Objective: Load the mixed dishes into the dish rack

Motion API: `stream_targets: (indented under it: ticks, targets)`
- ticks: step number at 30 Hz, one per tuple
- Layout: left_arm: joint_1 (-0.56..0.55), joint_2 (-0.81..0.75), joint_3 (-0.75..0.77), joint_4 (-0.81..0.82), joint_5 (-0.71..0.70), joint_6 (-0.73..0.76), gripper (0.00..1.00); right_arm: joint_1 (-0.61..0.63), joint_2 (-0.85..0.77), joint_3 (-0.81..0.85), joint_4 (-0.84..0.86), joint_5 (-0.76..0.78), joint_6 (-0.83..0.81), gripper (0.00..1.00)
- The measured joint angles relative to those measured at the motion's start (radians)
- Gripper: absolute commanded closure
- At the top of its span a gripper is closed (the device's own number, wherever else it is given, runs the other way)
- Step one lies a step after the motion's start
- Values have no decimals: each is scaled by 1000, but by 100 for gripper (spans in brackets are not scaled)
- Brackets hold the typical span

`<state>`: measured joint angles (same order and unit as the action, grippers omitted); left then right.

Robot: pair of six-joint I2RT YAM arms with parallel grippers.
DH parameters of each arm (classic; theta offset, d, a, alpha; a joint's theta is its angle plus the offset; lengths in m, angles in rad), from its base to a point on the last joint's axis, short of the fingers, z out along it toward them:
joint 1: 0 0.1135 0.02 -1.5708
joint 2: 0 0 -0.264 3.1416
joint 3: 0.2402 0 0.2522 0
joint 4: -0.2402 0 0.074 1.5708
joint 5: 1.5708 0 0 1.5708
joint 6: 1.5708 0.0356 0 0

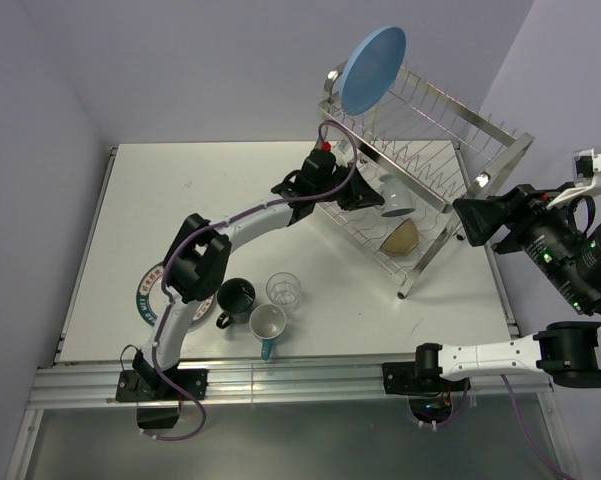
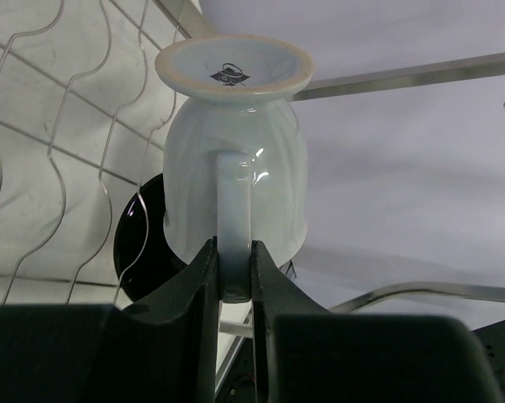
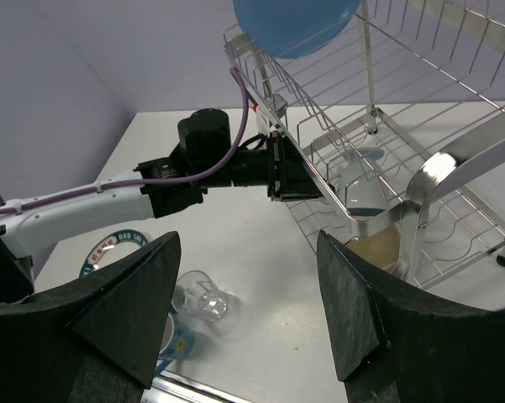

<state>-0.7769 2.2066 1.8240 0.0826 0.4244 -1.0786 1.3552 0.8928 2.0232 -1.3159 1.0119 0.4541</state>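
left gripper (image 2: 234,267) pinches cup (image 2: 235,159) by its handle, mouth down, probably to drain, in rack (image 1: 425,268) lower tier at desk (image 1: 180,220) 2 o'clock; right gripper (image 3: 248,302) spread, empty, 3 o'clock.

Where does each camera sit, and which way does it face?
Top external: above and behind the bases, looking down on the table, the dish rack and both arms.
Left wrist: on the left arm, facing into the rack; the left gripper clamps the light-blue cup by its handle.
Right wrist: on the right arm, facing leftward across the table; the right gripper stands open.
Shared: top and right wrist both show the large blue plate.
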Motion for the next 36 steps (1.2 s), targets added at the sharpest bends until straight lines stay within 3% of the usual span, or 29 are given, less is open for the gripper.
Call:
stream_targets:
  ticks: [13,36]
  targets:
    - [0,117,103,82,47,-1,100,0,9,17,-32,-11,28,27]
    - [40,213,209,-37,48,403,100,0,13,-63,-39,-83,108,27]
